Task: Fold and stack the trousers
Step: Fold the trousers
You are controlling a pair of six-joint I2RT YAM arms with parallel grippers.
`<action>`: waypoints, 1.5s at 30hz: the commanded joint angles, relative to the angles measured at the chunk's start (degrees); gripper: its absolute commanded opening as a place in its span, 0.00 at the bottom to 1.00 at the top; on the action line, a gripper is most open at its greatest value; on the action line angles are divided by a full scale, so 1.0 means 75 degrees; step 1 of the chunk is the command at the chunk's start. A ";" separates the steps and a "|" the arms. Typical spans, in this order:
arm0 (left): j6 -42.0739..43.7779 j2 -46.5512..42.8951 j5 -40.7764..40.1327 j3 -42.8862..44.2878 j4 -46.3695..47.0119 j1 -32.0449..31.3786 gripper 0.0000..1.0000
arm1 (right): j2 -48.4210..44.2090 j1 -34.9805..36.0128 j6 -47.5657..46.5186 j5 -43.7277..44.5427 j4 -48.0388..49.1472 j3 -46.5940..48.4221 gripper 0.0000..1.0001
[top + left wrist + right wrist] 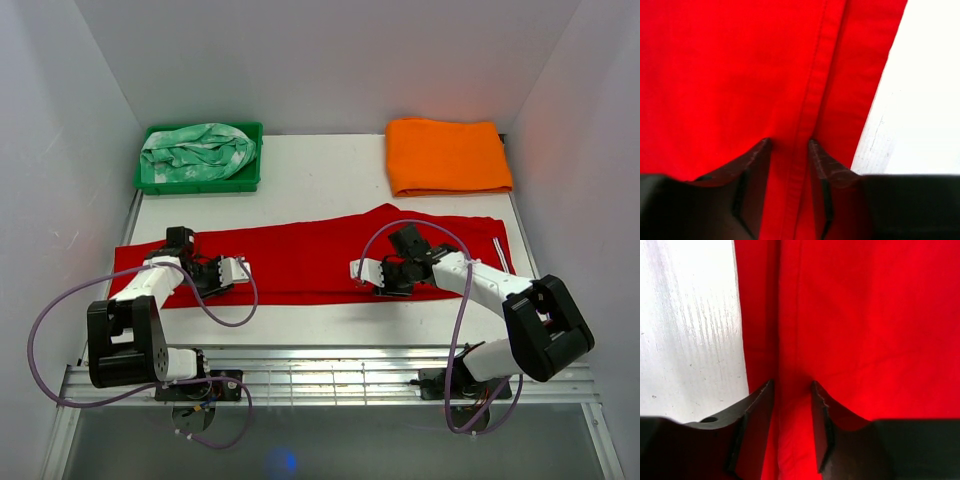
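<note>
Looking down from above, you see the trousers [310, 262] spread flat and lengthwise across the white table [330, 185], reaching from near its left edge to near its right edge. Your left gripper [240, 268] sits low over the cloth's near edge toward the left end. Your right gripper [358, 270] sits low over the same edge, right of the middle.

On the left wrist camera, the fingers [757, 165] stand partly apart with a stitched seam of red cloth running between them. You cannot tell whether they pinch it. The right wrist camera shows the same: fingers [760, 405] partly apart, red cloth filling the gap, grip unclear, bare table just to one side.

At the far left, a green tray [250, 160] holds a mint patterned cloth [195, 150]. A folded orange cloth [447, 155] lies at the far right.
</note>
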 commanded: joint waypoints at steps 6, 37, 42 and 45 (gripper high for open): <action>0.0260 -0.0131 -0.0002 0.0039 0.0049 -0.0033 0.25 | -0.0112 0.0054 -0.0098 0.0421 0.0350 -0.0119 0.10; 0.0822 -0.2183 -0.0189 -0.0074 -0.2074 0.0061 0.00 | -0.1591 -0.0181 -0.0391 0.0293 -0.0716 -0.0492 0.08; 0.1104 -0.1399 -0.0657 -0.1072 -0.1524 0.0061 0.00 | -0.0571 -0.0192 -0.0403 0.0339 0.0139 -0.0892 0.08; 0.0859 -0.0591 -0.1091 -0.1343 -0.0810 0.0049 0.00 | 0.0097 -0.0192 -0.0332 0.0433 0.0408 -0.0764 0.08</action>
